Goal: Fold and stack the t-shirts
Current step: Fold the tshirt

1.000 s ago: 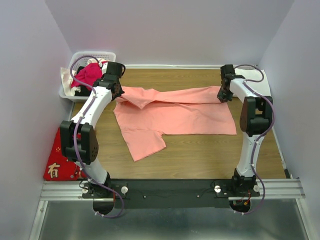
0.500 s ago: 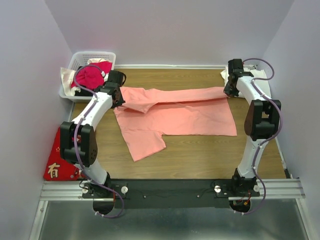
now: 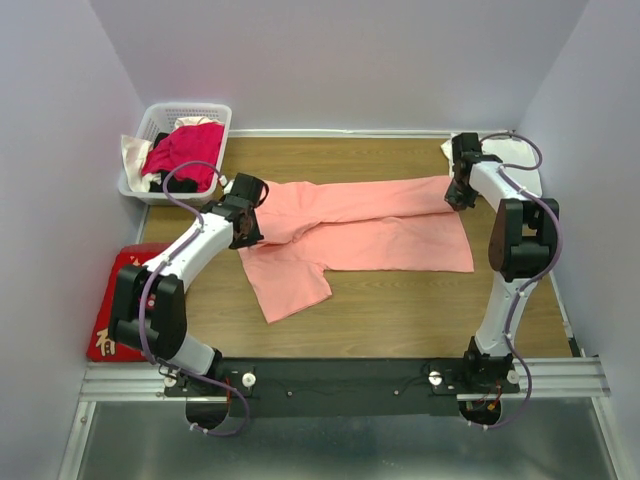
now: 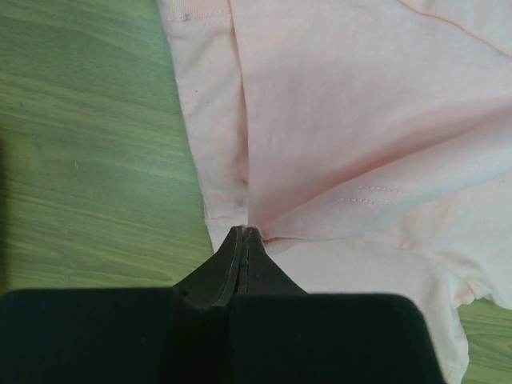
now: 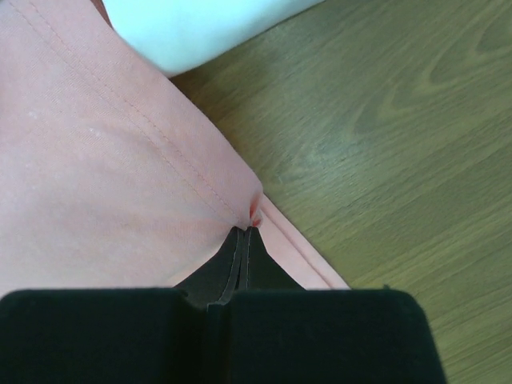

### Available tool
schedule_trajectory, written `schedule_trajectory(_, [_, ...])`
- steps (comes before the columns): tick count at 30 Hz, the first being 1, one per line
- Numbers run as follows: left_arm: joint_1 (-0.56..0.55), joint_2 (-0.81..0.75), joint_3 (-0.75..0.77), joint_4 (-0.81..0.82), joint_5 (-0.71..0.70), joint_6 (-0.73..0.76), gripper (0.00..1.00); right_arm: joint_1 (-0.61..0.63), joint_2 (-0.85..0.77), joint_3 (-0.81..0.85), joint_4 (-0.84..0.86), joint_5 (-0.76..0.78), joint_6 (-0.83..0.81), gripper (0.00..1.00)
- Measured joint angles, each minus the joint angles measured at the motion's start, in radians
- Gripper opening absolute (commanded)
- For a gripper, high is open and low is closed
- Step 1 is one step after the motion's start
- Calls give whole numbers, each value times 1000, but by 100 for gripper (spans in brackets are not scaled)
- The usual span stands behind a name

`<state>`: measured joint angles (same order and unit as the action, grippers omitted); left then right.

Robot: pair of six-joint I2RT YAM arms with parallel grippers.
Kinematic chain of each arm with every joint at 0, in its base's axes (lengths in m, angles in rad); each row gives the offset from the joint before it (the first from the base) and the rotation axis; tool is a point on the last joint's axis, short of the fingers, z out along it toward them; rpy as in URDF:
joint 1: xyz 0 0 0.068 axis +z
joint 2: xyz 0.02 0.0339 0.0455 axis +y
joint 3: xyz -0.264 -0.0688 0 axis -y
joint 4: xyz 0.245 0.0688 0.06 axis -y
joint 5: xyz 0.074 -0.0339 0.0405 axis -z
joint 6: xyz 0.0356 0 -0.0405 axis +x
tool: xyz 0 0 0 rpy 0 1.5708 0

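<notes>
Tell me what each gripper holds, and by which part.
Both pinch the salmon-pink t-shirt: the left gripper a fold at its left end, the right gripper its hemmed edge.

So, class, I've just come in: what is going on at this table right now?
The salmon-pink t-shirt is being folded by a robot on the wooden table. The left hand is shut on a pinch of fabric at its left end, the right hand on the hem at its right end. The far edge lies doubled over. A white t-shirt waits at the far right corner.
</notes>
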<state>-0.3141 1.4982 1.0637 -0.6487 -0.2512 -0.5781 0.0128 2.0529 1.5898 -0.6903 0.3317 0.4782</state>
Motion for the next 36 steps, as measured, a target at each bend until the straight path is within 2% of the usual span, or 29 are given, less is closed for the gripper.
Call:
schedule_trajectory(15, [0,60,21,16,-29,-33,0,0,8,-9,0,-6,2,1])
schedule_trajectory(16, [0,60,27,16,-33,-34,0,0,10,-9,0,-6,3,3])
schedule_trajectory(17, [0,60,36,16,-41,-36,2,0,10,-9,1,-6,3,10])
schedule_trajectory(18, [0,60,41,16,-50,-37,10,0,11,-9,0,-7,3,26])
schedule_trajectory(21, [0,60,40,12,-75,-41,18,0,12,-9,0,-8,3,47])
schedule_trajectory(24, [0,64,26,4,-117,-50,22,0,11,-13,1,-7,11,51])
schedule_trajectory(30, [0,49,-50,-51,-160,-71,24,0,-44,-56,-9,-5,21,51])
schedule_trajectory(36, [-3,-16,-58,-69,-148,-77,24,23,-143,-56,-3,-35,21,48])
